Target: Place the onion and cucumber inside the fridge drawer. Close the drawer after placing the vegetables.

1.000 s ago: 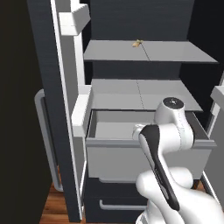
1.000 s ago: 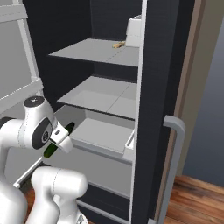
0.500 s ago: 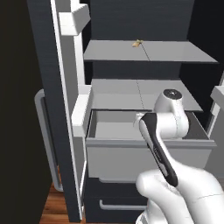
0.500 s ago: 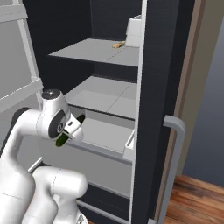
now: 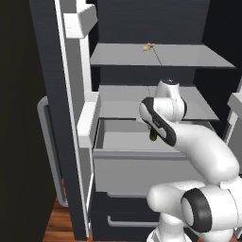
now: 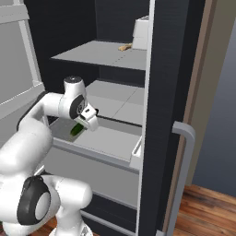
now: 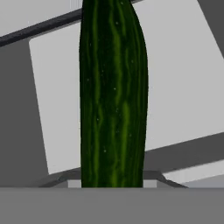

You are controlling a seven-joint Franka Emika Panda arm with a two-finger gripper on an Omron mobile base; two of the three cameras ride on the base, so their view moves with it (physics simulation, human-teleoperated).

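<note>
My gripper (image 6: pixel 84 121) is shut on the cucumber (image 6: pixel 76 132), a dark green cylinder that hangs tilted above the inside of the open fridge drawer (image 6: pixel 94 162). In the left base view the cucumber (image 5: pixel 153 136) peeks out from behind my forearm, over the light grey drawer (image 5: pixel 142 172). Along the hand view the cucumber (image 7: pixel 113 96) stands lengthwise from between my fingers, with the drawer's pale floor (image 7: pixel 175 78) behind it. The onion is out of view.
Two grey shelves (image 5: pixel 160 56) sit above the drawer, with a small tan item (image 5: pixel 149 46) on the upper one. The open fridge doors flank the drawer, with handles at left (image 5: pixel 47 142) and right (image 6: pixel 184 175). A dark lower drawer (image 5: pixel 123 220) lies beneath.
The arm has swung forward and carried the cucumber from in front of the drawer to above its inside. The grip stays shut on it.
</note>
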